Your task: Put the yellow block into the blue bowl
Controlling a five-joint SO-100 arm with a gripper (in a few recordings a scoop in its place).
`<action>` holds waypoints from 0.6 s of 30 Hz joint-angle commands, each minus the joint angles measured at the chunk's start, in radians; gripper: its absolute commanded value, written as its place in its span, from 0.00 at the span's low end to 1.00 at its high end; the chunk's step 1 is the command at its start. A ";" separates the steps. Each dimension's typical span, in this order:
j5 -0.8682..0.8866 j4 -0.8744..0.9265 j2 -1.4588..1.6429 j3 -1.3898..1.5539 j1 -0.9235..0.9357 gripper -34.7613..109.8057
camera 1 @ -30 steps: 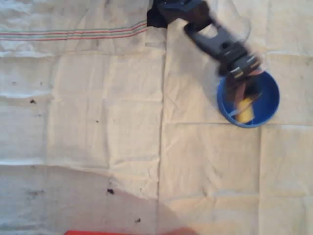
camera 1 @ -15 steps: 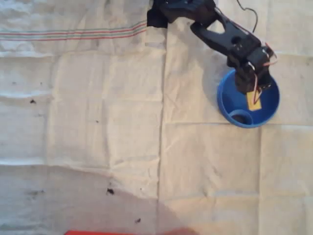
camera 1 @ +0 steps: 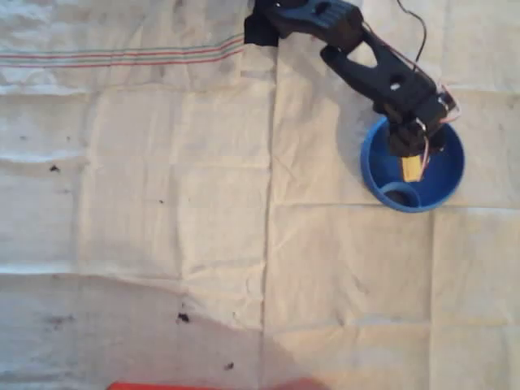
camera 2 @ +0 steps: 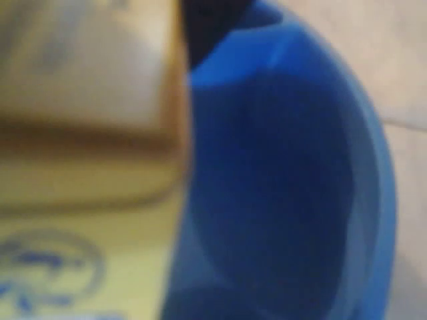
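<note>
One stiff, light-looking yellow block [camera 1: 411, 168] hangs clenched endwise in the gripper [camera 1: 409, 156] over the blue bowl [camera 1: 448, 183].

One yellow block [camera 1: 411, 168] and one blue bowl [camera 1: 380, 172] — a single piece of each in the overhead view, and the wrist view shows the same pair close up and blurred. One black robot arm [camera 1: 370, 69] reaches over them. One pale cloth [camera 1: 162, 203] — with one band of coloured stripes [camera 1: 122, 57].
</note>
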 commanded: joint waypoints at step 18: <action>0.011 0.034 0.097 -0.337 0.080 0.42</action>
